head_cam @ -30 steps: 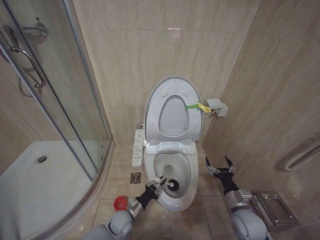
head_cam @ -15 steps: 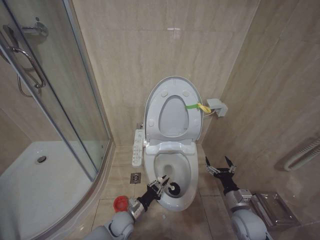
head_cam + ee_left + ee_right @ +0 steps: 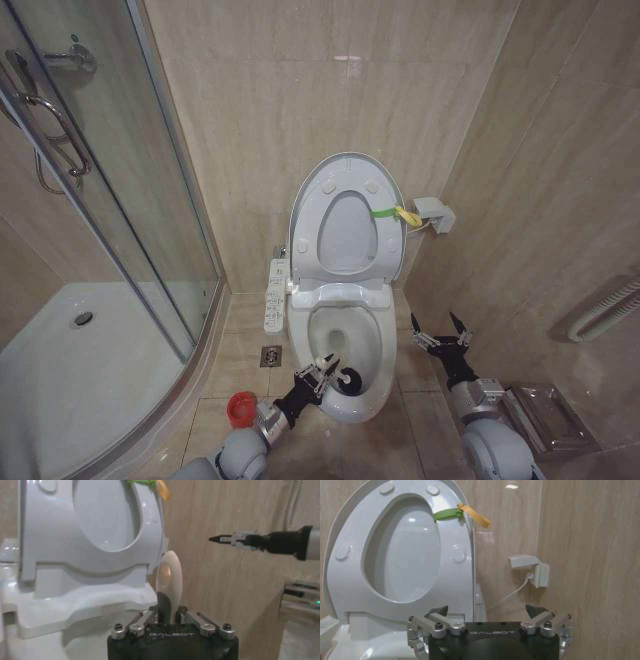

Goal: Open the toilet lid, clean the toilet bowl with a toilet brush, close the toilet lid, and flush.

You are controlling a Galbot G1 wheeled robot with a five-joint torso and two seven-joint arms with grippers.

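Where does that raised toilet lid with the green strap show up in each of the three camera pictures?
Head view: the toilet lid stands upright against the back wall, above the toilet bowl.
Left wrist view: it rises behind the pale handle of the toilet brush.
Right wrist view: it stands tall beyond the right gripper.
Shared landmark: the yellow-green strap at its edge.

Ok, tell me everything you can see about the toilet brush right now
The toilet brush has a round black bristle head and a short handle, pale cream at its rounded tip with a grey lower section, plastic by the look of it. The head sits inside the toilet bowl, low near the front rim. The left gripper is shut on the handle; in the left wrist view the handle stands upright between the fingers. Whether the bristles touch the ceramic cannot be told.
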